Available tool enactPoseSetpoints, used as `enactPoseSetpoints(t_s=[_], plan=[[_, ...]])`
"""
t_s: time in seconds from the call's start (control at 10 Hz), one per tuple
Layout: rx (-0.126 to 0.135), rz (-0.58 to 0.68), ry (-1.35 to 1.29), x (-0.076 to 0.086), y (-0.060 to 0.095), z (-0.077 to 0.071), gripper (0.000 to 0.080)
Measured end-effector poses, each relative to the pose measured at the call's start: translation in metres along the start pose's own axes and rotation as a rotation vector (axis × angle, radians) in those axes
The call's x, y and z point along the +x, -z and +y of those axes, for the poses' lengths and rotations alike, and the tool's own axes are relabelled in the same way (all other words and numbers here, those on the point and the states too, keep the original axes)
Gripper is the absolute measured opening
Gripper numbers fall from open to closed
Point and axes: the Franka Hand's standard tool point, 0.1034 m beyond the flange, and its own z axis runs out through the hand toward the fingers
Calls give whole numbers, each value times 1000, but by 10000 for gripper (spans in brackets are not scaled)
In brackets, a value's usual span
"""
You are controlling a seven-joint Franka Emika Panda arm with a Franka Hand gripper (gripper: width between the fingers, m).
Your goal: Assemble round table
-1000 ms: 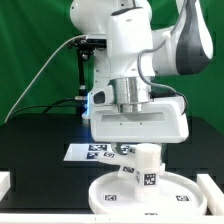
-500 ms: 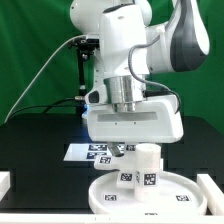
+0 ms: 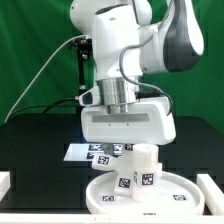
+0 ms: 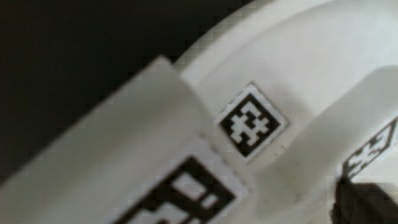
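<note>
Well, the claw (image 3: pixel 124 147) hangs with its jaws spread wide and nothing in them, as far as I can see. The fingertips are mostly lost against the white plastic. In front of the claw, a touch toward the exterior view's right, the leg (image 3: pixel 141 170) stands upright on the middle of the round disc (image 3: pixel 172 192). The disc lies flat on the table (image 3: pixel 30 150) below. Whether the fingers brush the leg's top I cannot tell. The marker board (image 3: pixel 80 152) lies on the table below and beyond the claw, toward the exterior view's left. The wrist view is filled with tagged white plastic, too close to sort out.

I judge the step in hand to be working the foot piece toward the standing leg. The leg is planted, though I can't say it is tight. The next move, I think, calls for the claw to bring the foot piece to the leg's top. It would then turn the foot piece without tilting the leg or dragging the disc. If the leg is already tight, the foot piece can go on, and I see it beside the leg, under the claw.
</note>
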Motion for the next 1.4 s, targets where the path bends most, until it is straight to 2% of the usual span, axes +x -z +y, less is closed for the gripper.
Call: enactPoseSetpoints(t_s=[0.2, 0.9, 1.2, 1.4], plan=[[-12, 31, 19, 5, -3, 9, 648], [-13, 63, 31, 8, -2, 8, 648], [-20, 67, 57, 18, -2, 21, 648], [-20, 73, 75, 30, 7, 34, 648]])
